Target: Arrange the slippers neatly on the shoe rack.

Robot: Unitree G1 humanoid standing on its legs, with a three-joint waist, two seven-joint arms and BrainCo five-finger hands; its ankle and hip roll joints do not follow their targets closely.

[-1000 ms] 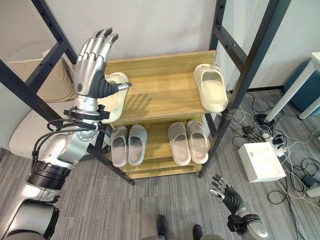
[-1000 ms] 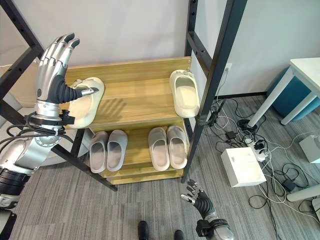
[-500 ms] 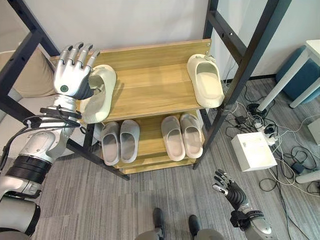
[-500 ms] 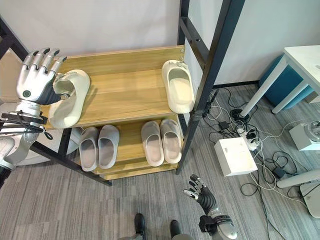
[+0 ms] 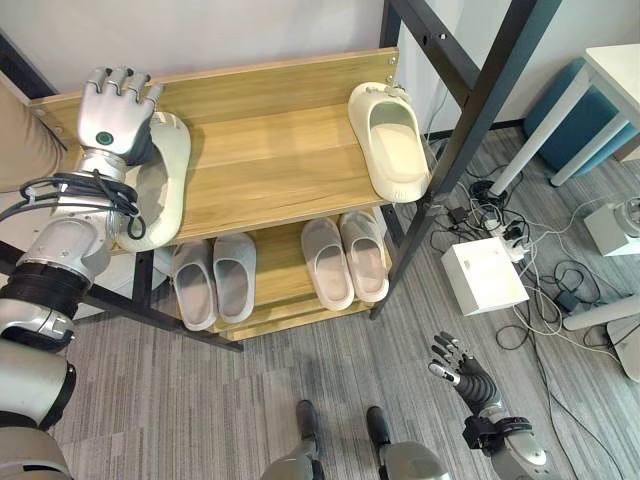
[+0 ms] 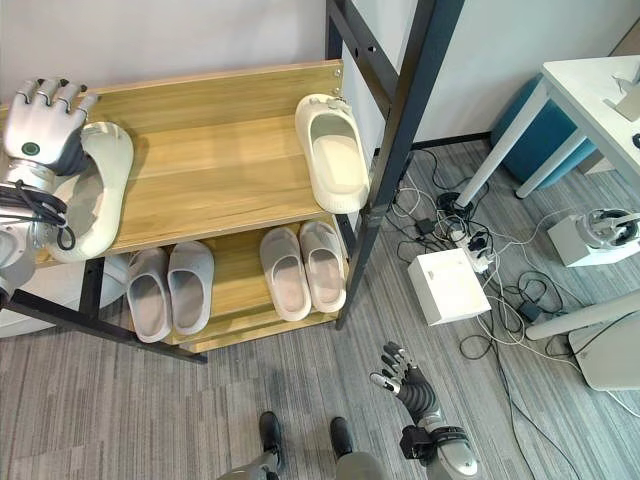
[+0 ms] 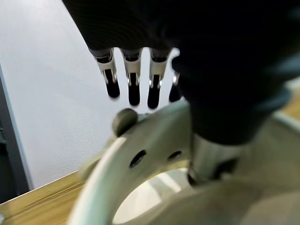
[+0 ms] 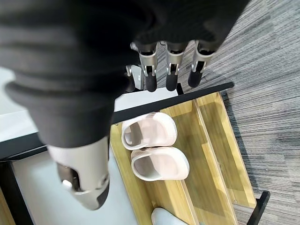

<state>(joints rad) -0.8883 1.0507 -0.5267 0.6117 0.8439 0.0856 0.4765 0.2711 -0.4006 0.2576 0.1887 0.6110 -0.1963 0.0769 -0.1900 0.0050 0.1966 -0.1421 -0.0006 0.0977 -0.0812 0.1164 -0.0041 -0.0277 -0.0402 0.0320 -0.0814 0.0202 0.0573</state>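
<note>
Looking down on the wooden shoe rack (image 5: 270,175), we find our left hand (image 5: 113,125) at the top shelf's left end, resting on a cream slipper (image 5: 160,195) that lies lengthwise along that edge and overhangs the front. The hand sits over the slipper's strap end. In the left wrist view the fingers (image 7: 133,86) reach out nearly straight past the strap, while the thumb (image 7: 206,154) dips inside the slipper's opening; whether it pinches the strap we cannot tell for sure, but the fingers are not curled round it.

A second cream slipper (image 5: 388,140) lies at the shelf's right end, well apart from the first, its heel end at the front edge beside the black frame post (image 5: 470,140).

On the lower shelf stand two grey pairs: one pair (image 5: 213,280) to the left, the other pair (image 5: 345,260) to the right, each pair's slippers just beside each other.

Our right hand (image 5: 465,378) hangs low over the grey carpet (image 5: 200,400), well clear of the rack, fingers (image 8: 171,77) straight and relaxed, holding nothing. A white box (image 5: 483,277) sits on the floor to the right among cables.
</note>
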